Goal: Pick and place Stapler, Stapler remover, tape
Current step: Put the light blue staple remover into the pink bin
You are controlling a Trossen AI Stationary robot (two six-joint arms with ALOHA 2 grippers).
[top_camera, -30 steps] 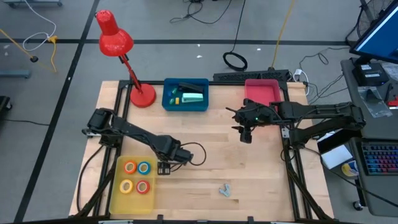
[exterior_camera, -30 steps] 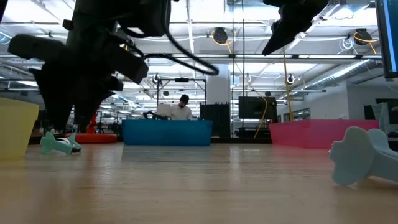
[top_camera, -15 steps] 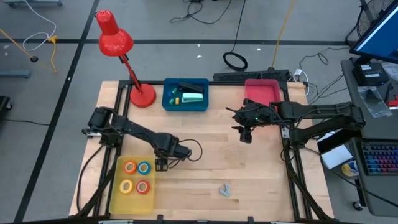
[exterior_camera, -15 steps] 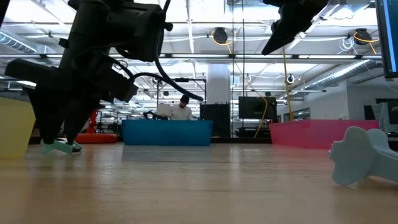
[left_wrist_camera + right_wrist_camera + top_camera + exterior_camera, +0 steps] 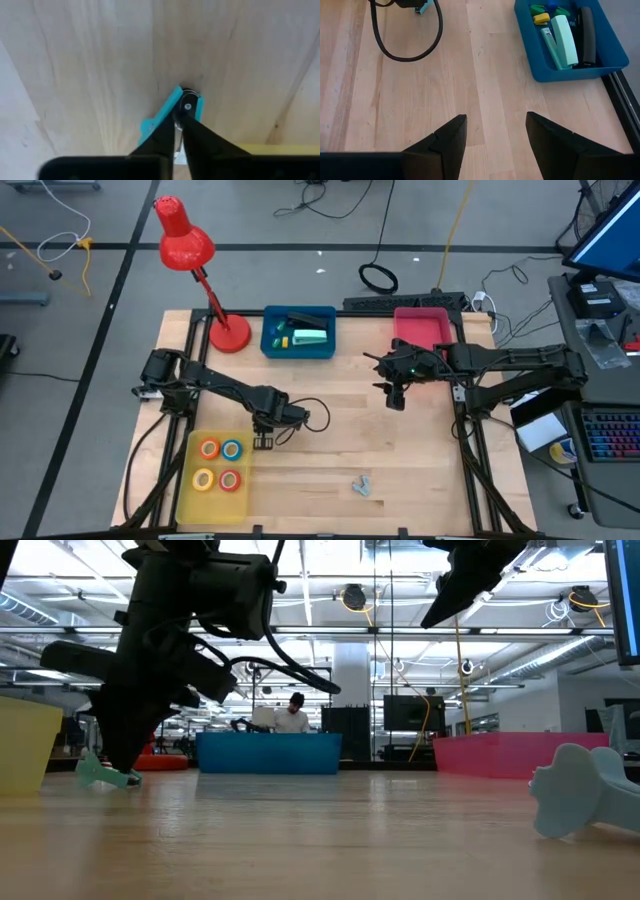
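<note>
- The yellow plastic tray (image 5: 185,480) is my landmark; it holds four small tape rings, orange (image 5: 209,448), blue (image 5: 232,448), yellow (image 5: 204,479) and red (image 5: 230,480), lying flat in a two-by-two block.
- My left gripper (image 5: 180,120) is just beside that tray's far right corner, fingers pinched together on a small teal plastic staple remover (image 5: 165,117).
- In the low view the remover (image 5: 105,773) sits at the wood tabletop (image 5: 380,440), close by the yellow tray's wall, its long axis tilted; I cannot tell whether it still touches the wood.
- A second pale blue-grey staple remover (image 5: 361,485) lies well to the right of the tray, nothing between.
- A blue plastic bin (image 5: 298,350), beyond the tray, holds a pale green stapler (image 5: 565,40) lying lengthwise beside a dark bar.
- A red desk lamp (image 5: 190,260) stands left of that bin; a pink bin (image 5: 420,325) right of it.
- My right gripper (image 5: 495,135) waits by the pink bin, fingers apart, empty.
</note>
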